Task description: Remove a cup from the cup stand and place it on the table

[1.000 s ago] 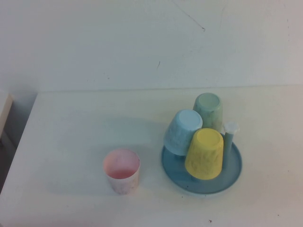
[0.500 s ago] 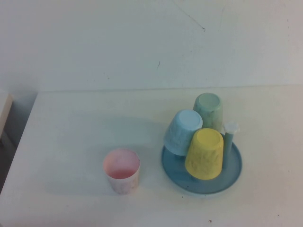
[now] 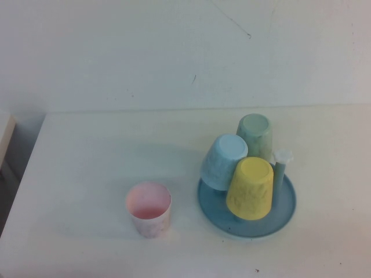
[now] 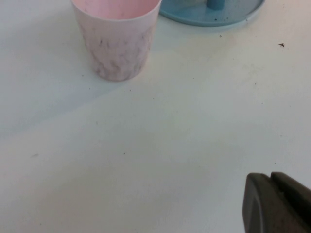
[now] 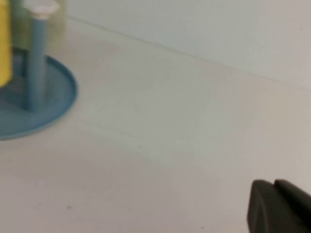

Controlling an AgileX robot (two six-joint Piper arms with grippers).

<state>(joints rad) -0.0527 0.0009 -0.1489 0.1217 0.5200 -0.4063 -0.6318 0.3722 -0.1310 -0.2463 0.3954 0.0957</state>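
Note:
The pale pink speckled cup [image 3: 148, 209] stands upright, mouth up, on the white table [image 3: 87, 156], just left of the cup stand [image 3: 285, 213]. It also shows in the left wrist view [image 4: 117, 43], apart from my left gripper [image 4: 271, 178], which is shut, empty and low over bare table on the near side of the cup. The stand's blue base shows in that view too [image 4: 233, 14]. My right gripper [image 5: 273, 185] is shut and empty over the table to the right of the stand [image 5: 56, 104]. Neither arm shows in the high view.
A light blue cup [image 3: 223, 161], a yellow cup [image 3: 250, 188] and a pale green cup [image 3: 255, 135] hang upside down on the stand's pegs. One white-tipped peg [image 3: 281, 168] is bare. The white wall rises behind the table's far edge. The table's left edge runs past [image 3: 26, 174].

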